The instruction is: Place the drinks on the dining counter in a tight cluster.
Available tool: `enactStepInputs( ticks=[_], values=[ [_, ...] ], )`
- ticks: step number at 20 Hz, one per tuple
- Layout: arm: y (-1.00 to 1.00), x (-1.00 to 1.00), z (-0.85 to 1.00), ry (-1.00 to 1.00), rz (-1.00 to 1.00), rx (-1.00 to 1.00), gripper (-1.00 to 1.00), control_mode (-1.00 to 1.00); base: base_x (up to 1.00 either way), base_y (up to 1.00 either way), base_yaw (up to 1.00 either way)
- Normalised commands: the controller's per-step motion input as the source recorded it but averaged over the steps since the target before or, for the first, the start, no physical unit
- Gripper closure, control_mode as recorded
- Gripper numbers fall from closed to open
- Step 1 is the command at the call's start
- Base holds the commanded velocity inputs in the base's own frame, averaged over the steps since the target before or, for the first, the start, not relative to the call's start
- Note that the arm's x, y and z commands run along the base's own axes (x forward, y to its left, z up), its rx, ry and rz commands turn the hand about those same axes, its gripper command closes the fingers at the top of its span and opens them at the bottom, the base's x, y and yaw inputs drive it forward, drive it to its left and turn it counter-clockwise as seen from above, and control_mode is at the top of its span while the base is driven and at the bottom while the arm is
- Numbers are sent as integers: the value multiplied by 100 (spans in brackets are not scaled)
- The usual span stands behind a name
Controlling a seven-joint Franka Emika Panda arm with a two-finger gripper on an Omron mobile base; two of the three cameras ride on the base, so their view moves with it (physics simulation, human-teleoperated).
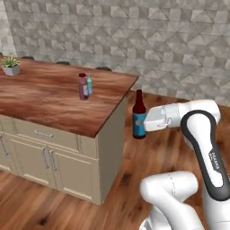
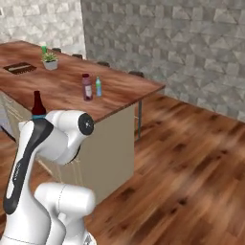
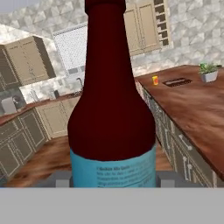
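Note:
My gripper (image 1: 144, 124) is shut on the slim dark-brown bottle (image 1: 139, 116) at its blue label. I hold it upright in the air just off the end of the dining counter (image 1: 40, 101), over the floor. In the hand view this bottle (image 3: 111, 109) stands close between my fingertips (image 3: 61, 179). In the right base view only its neck (image 2: 38, 105) rises behind my arm. On the counter near that end, the stout purple-capped bottle (image 1: 83, 86) (image 2: 86, 87) and the small light-blue bottle (image 1: 90, 84) (image 2: 98, 87) stand side by side, almost touching.
A potted plant (image 1: 11, 65) (image 2: 49, 60) sits farther along the counter, with a dark inset panel (image 2: 19, 68) and a small orange cup (image 3: 155, 80) beyond it. Dark stools (image 1: 103, 68) line the far side. Wood floor (image 2: 191, 158) spreads to the right.

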Motion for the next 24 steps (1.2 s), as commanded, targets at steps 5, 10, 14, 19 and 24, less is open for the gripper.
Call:
enactStepInputs(
  ticks=[5, 10, 14, 19, 24],
  values=[
    [0, 0, 0, 0, 0, 0, 100, 100, 99, -68, 60],
    [0, 0, 0, 0, 0, 0, 100, 100, 29, -99, 33],
    [0, 0, 0, 0, 0, 0, 100, 100, 57, -100, 5],
    [0, 0, 0, 0, 0, 0, 100, 100, 57, -100, 0],
    [0, 0, 0, 0, 0, 0, 100, 100, 73, -100, 23]
  ],
)
